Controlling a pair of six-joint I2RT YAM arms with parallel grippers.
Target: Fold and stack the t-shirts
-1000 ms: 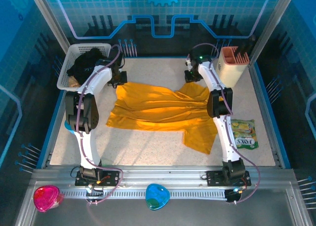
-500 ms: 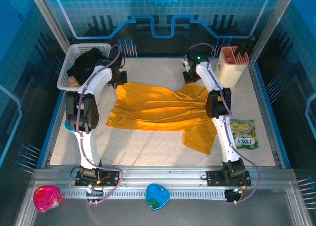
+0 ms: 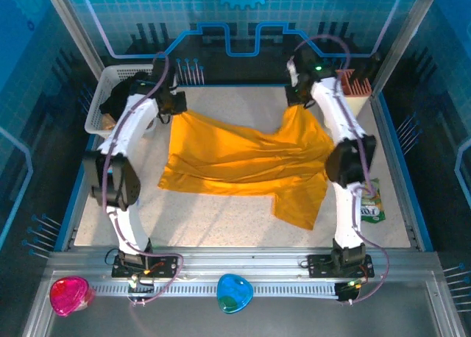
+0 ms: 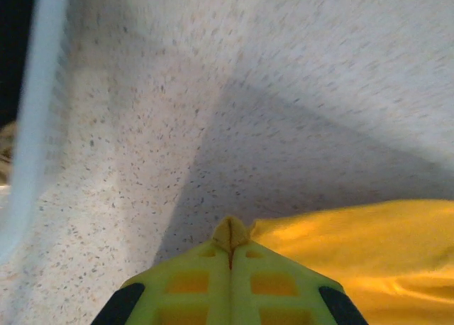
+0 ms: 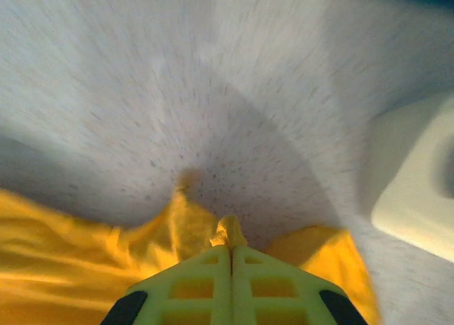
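While both arms reach to the far side of the table (image 3: 221, 223), each one has its jaws pressed together on a corner of the golden-yellow t-shirt (image 3: 235, 160).

Left gripper (image 4: 230, 241): in the left wrist view the two yellow-green fingers (image 4: 188, 282) meet along a thin seam with no gap showing. A small nub of yellow cloth sticks out at the tips, and the rest of the shirt (image 4: 355, 247) runs off to the right. Speckled table beyond, with a dark shadow on it. From above, this gripper (image 3: 175, 107) sits at the shirt's far left corner, just beside the white mesh basket (image 3: 109, 73).

Right gripper (image 5: 230, 238): same picture, the fingers (image 5: 191, 286) tight together with a fold of yellow cloth pinched between the tips. The shirt (image 5: 71, 261) spreads to both sides of the fingers, more of it on the left. A pale container (image 5: 418, 190) stands off to the right. From above, this gripper (image 3: 298, 101) holds the far right corner, near a pinkish holder (image 3: 355, 87).

The shirt is stretched between the two grips along its far edge; its near part lies rumpled on the table, one flap trailing toward the right arm's base.

The black t-shirt (image 3: 121, 94) is bunched in the basket at far left, touched by neither gripper.

A green snack packet (image 3: 372, 204) lies near the right edge.
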